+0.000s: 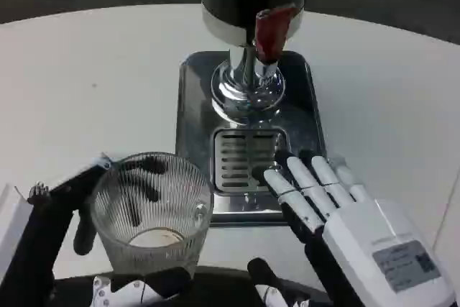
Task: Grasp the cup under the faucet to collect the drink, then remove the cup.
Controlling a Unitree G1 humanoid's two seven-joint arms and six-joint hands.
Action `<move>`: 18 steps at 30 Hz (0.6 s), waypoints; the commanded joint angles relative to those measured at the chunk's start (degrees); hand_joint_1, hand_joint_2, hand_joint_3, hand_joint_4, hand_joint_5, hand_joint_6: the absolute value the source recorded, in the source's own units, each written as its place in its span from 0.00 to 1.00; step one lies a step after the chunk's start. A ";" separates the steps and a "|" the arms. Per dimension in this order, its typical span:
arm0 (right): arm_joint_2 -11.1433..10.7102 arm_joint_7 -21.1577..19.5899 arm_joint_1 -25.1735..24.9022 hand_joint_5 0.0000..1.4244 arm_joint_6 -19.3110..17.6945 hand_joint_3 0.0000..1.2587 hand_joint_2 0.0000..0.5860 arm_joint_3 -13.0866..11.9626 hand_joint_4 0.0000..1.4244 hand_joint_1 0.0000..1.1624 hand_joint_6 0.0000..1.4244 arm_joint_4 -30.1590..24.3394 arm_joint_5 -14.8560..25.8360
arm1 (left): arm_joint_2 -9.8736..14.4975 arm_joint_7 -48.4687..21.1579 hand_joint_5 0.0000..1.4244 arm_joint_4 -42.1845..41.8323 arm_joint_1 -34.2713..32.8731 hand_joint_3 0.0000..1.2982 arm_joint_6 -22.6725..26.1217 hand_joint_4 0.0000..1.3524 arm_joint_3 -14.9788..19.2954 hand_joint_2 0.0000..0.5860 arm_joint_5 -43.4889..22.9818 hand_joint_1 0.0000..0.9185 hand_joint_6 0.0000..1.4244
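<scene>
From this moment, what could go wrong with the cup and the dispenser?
The cup, held in the left hand, sits left of the drip tray, not under the faucet; a pour now would likely miss. The right hand hovers over the tray's edge and might block the cup's path.

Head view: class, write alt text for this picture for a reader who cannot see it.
The robot's left hand grips a clear ribbed cup left of a steel drip tray, not under the dispenser's red-handled faucet. Its right hand hovers open, fingertips over the tray's grille, above a white table.
</scene>
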 commanded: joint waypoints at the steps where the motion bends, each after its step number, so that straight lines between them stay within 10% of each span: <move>1: 0.45 0.82 0.00 0.00 -0.61 0.08 0.76 -0.30 0.01 0.34 0.00 -0.50 0.43 | -0.60 -0.20 0.86 -1.34 0.14 0.73 0.64 0.80 -0.40 0.11 -1.50 0.58 0.94; 18: 1.74 1.51 0.24 0.00 0.17 0.08 0.75 -0.93 0.01 0.34 0.00 -0.13 -0.31 | -0.58 1.17 0.86 1.05 -3.11 0.73 -0.20 0.80 -0.38 0.10 2.08 0.59 0.94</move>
